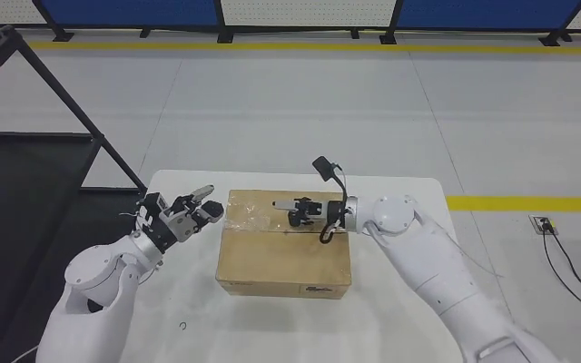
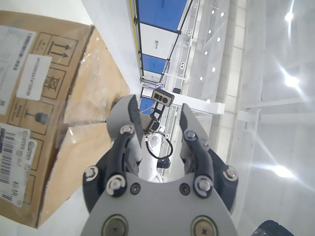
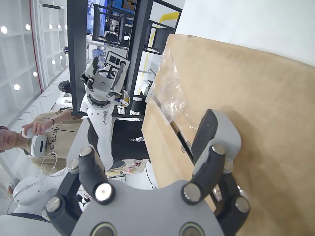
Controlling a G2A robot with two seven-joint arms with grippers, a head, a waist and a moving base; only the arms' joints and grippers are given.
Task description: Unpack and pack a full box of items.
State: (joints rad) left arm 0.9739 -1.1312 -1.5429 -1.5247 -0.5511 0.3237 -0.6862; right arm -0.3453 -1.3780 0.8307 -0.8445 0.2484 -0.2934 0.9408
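One cardboard box (image 1: pixel 281 259) sits in the middle of the white table (image 1: pixel 390 299), and I have an arm on either side of it. The flaps are down, meeting along a seam that runs left to right across the far half of the top. Clear tape (image 3: pixel 172 99) lies crinkled and partly lifted along that seam, bunched most towards the left end. My left gripper (image 1: pixel 207 201) hangs just off the box's left side, near the far corner and about level with the top edge. Its fingers are about half open with nothing between them, and they are not touching the cardboard. From that wrist I see the box's left wall, covered with white labels (image 2: pixel 14 50) and printed handling symbols, and the taped top edge beside it. My right gripper (image 1: pixel 289 209) is over the top of the box, right at the seam, pointing towards the left. Its links are splayed apart, so it is open and holding nothing. One finger (image 3: pixel 216 133) lies against the cardboard just beside the seam. A thin dark gap shows between the flaps there, next to the finger's pad. What is inside the box I cannot tell.
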